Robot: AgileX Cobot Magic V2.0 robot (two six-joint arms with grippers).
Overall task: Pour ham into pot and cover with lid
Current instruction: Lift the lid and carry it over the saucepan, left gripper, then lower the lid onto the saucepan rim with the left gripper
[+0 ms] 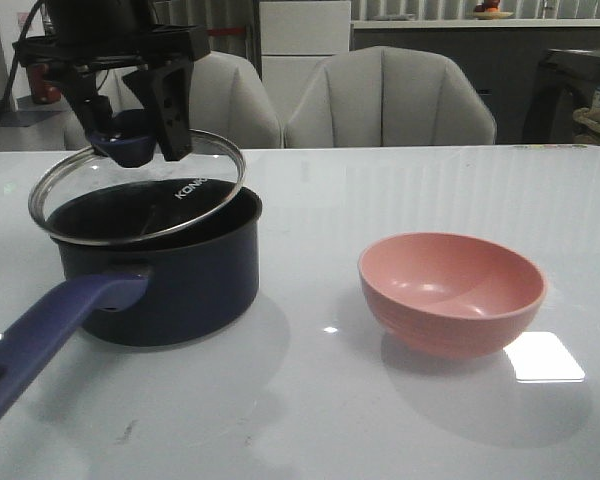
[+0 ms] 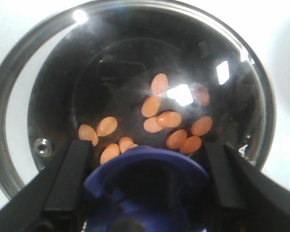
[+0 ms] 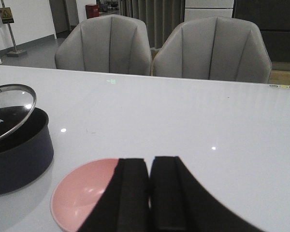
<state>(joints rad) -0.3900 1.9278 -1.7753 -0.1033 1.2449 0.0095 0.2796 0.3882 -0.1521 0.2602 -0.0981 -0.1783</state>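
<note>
Nearest on the bench [image 1: 310, 420], the pot's [image 1: 195, 280] long blue-purple handle [image 1: 40, 330] juts toward the near left corner. Right of the pot and well apart from it sits the pink bowl [image 1: 450, 295], upright and empty. The right claw [image 3: 150, 193] is held well back from the bowl, its fingers pressed together on nothing that shows.

The pot stands at the left, about midway back. The ham [image 2: 159, 121] already lies in it — about a dozen orange-pink chunks scattered over the dark bottom, seen through the glass in the left wrist view. So the pouring looks done.

What is left is the cover. The lid [image 1: 140, 190] is over the pot but tilted, its right side raised above the rim and its left edge low at the pot's left wall; whether that edge touches the rim I cannot tell. The left claw [image 1: 135, 135] is clenched on the lid's navy knob [image 2: 145, 174], a finger on each side. By my reading the task is close to its end: the lid has to be levelled, lowered until its steel rim seats all round, and then let go

Beyond the bench stand two grey chairs [image 1: 380, 95]
</note>
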